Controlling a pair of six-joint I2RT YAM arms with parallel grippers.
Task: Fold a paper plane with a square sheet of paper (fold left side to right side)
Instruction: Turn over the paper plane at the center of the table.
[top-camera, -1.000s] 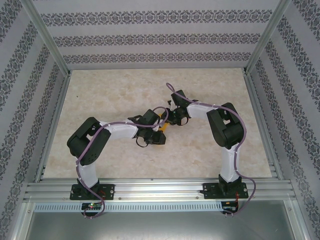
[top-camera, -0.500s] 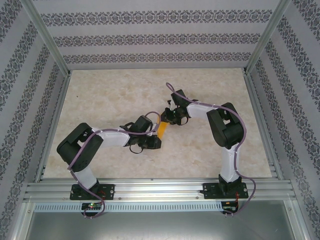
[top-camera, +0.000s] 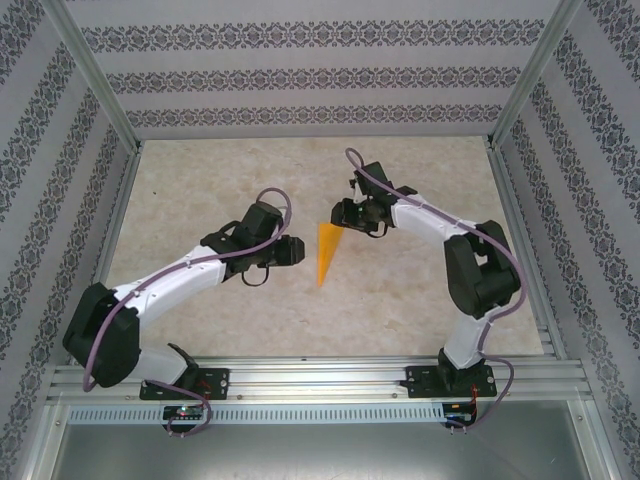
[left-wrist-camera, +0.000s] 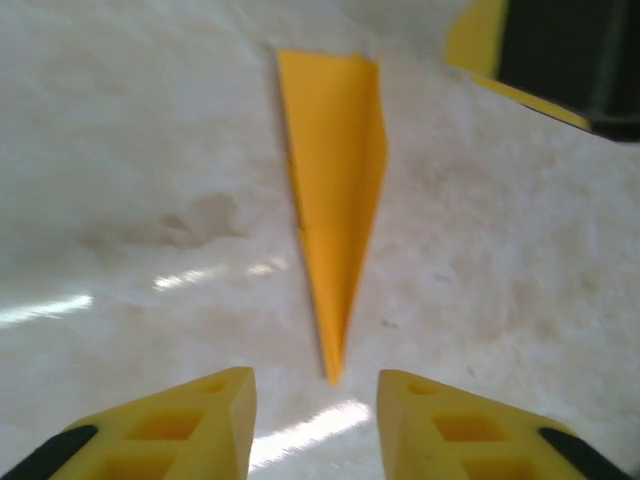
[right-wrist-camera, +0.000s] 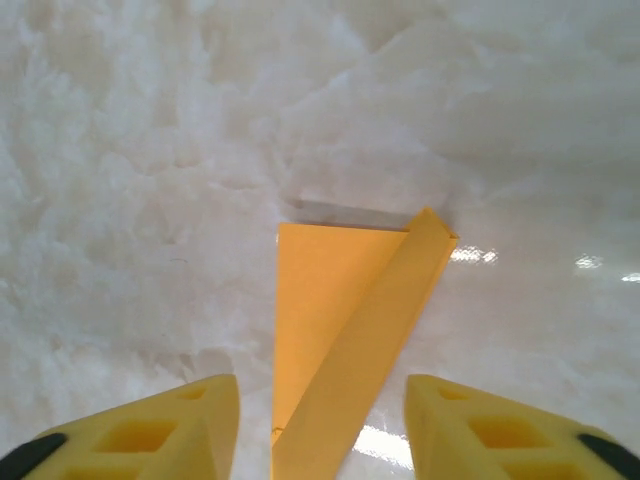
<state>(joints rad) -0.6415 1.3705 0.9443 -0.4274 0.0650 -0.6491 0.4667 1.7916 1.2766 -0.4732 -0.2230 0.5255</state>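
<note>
Marble table (top-camera: 200, 190) | paper plane (left-wrist-camera: 335, 200): narrow creased orange dart, flat | left hand (left-wrist-camera: 312, 385) wide | right hand (right-wrist-camera: 320, 388) wide

Plane (top-camera: 326, 250) flat on table (top-camera: 200, 190); left gripper (top-camera: 297, 250) near its left, right gripper (top-camera: 339, 214) just behind wide end.

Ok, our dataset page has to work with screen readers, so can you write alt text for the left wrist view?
A narrow, creased orange paper plane lies flat on the pale marbled table, its sharp tip pointing at the camera. The left gripper is open at the bottom edge, its yellow fingers just short of that tip.
</note>
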